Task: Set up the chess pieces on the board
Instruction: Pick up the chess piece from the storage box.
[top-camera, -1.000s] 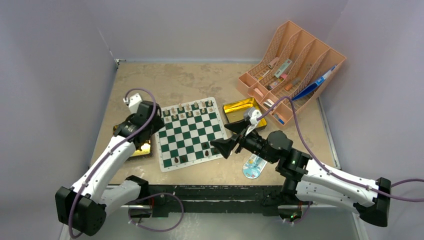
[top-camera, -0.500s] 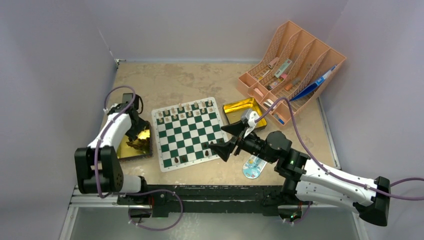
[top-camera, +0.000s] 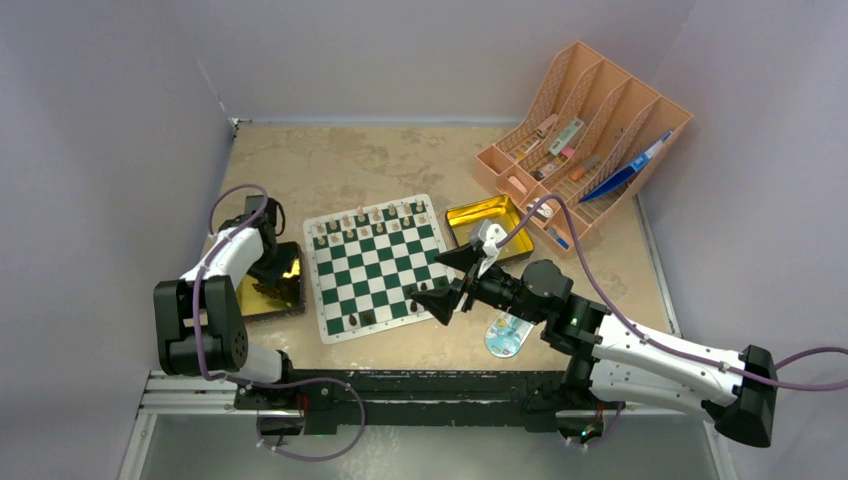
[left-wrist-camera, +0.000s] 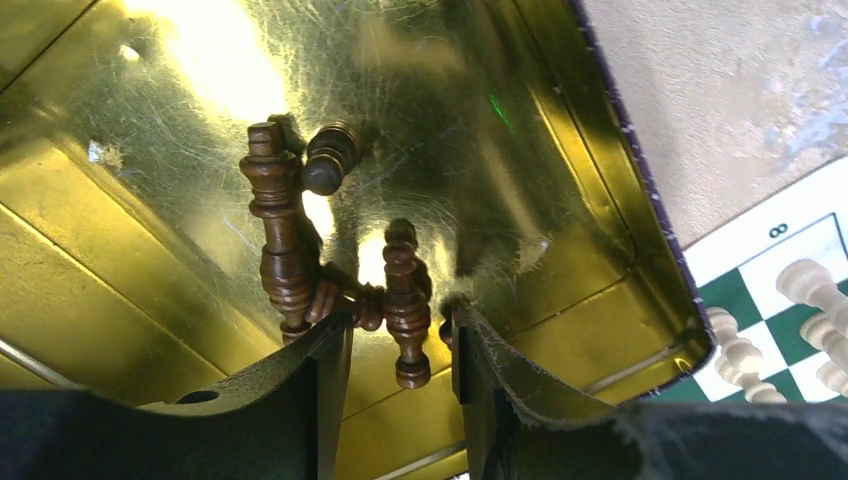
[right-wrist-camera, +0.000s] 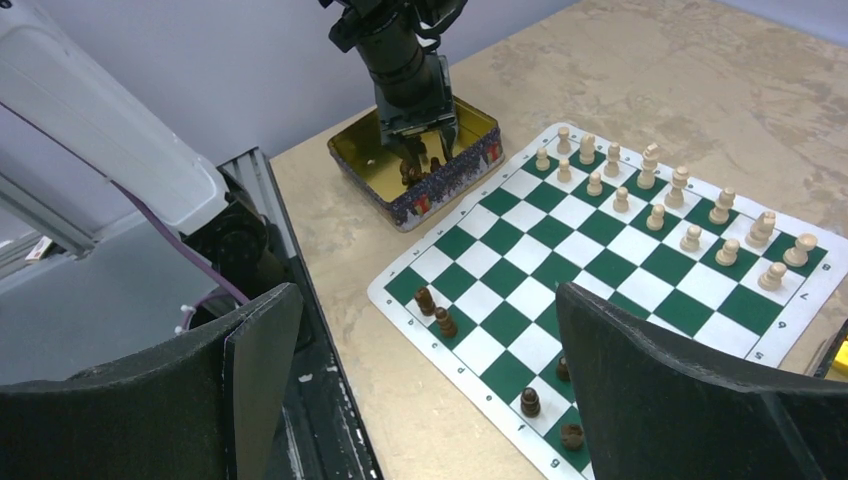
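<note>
The green-and-white board (top-camera: 372, 270) lies mid-table. Cream chess pieces (right-wrist-camera: 650, 185) fill its two far rows. A few dark pieces (right-wrist-camera: 437, 318) stand along its near edge. My left gripper (top-camera: 270, 268) reaches down into a gold tin (top-camera: 252, 300) left of the board. In the left wrist view its jaws (left-wrist-camera: 398, 322) stand open, narrowly either side of a lying dark brown piece (left-wrist-camera: 405, 300), with a gap on each side. Several more dark pieces (left-wrist-camera: 280, 230) lie beside it. My right gripper (top-camera: 432, 277) hangs wide open and empty above the board's near right corner.
A second gold tin (top-camera: 485, 222) sits right of the board. An orange rack (top-camera: 585, 130) with pens stands at the back right. A small blue-patterned item (top-camera: 505, 335) lies by the right arm. Walls close in on the left, back and right.
The left arm swung from the board's left edge back to the tin and lowered into it, its jaws narrowing. The right gripper drifted slightly left over the board.
</note>
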